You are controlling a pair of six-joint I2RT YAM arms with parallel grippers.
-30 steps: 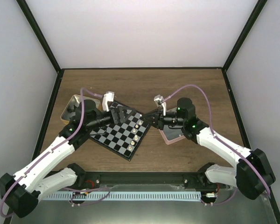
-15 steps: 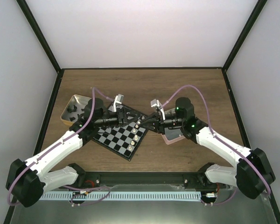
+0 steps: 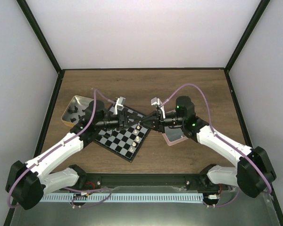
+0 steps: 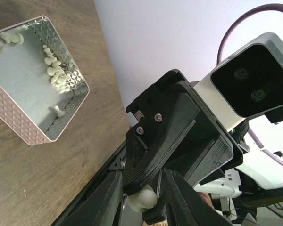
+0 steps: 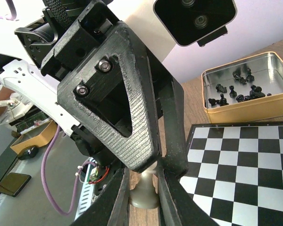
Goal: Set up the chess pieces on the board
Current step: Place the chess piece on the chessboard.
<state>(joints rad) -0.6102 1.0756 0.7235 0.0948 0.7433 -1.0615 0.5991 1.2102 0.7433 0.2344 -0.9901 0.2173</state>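
A cream-white chess piece [image 5: 144, 194] hangs over the board's [image 3: 119, 140] right corner, between both grippers. My right gripper [image 5: 142, 200] is shut on its base. My left gripper [image 4: 142, 201] comes from the other side, and its fingers [image 5: 134, 136] pinch the piece's round head [image 4: 146, 197]. In the top view the two grippers [image 3: 134, 123] [image 3: 144, 123] meet tip to tip and hide the piece. Several cream-white pieces [image 3: 140, 131] stand along the board's right edge. The black pieces [image 5: 236, 89] lie in the gold tin.
The gold tin [image 3: 71, 113] sits on the table left of the board. A pink tray [image 4: 23, 122] with several loose cream-white pieces [image 4: 54, 70] lies right of the board, under the right arm [image 3: 212, 139].
My left arm swung right from over the tin side to the board's right corner, and its jaws closed in around the piece's head. The right gripper edged left with the piece.
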